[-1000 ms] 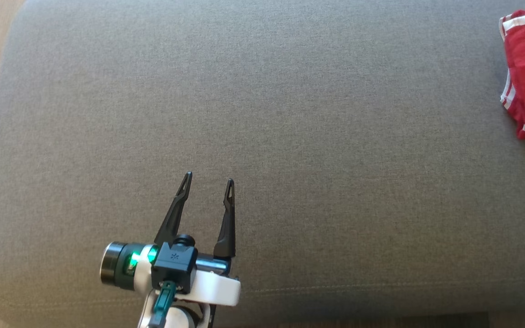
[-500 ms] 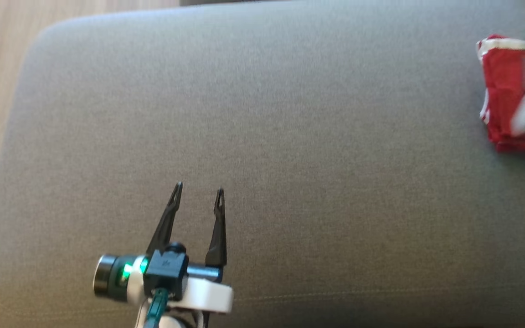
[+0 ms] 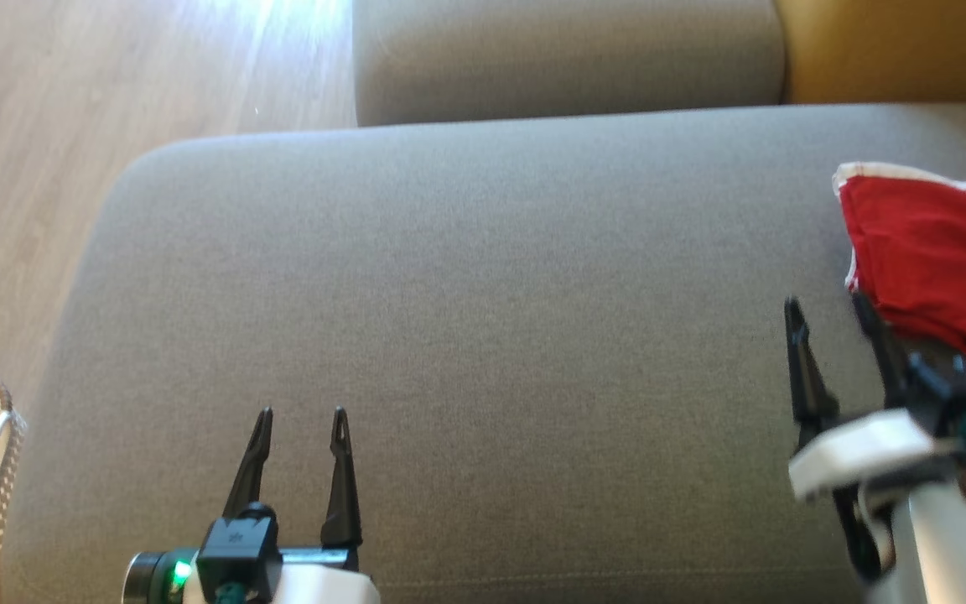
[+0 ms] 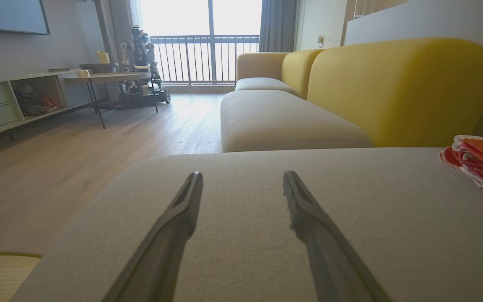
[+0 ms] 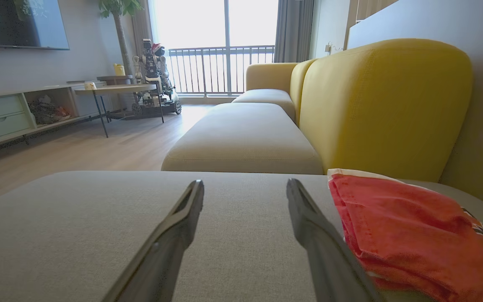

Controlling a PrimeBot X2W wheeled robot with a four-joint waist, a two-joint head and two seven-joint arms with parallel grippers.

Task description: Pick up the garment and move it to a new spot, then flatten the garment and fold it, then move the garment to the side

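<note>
- Logging a release: right gripper (image 3: pixel 825 304) stands with both dark fingers spread and nothing between them; half a second ago it was a blur over the folded red fabric garment with white trim (image 3: pixel 927 260).
- Garment lies just right of that gripper's right finger, on the broad grey upholstered sofa cushion (image 3: pixel 483 294); touching or not, cannot tell.
- Other arm: left gripper (image 3: pixel 302 413) spread, empty, garment far off to its right.
- Head camera has tilted up; cushion unmoved.
- Judgement: garment set aside, task near finished.

Red garment (image 3: pixel 927 260) with white trim lies folded on the grey cushion (image 3: pixel 483 277), just right of the right end effector (image 3: pixel 825 302)
</note>
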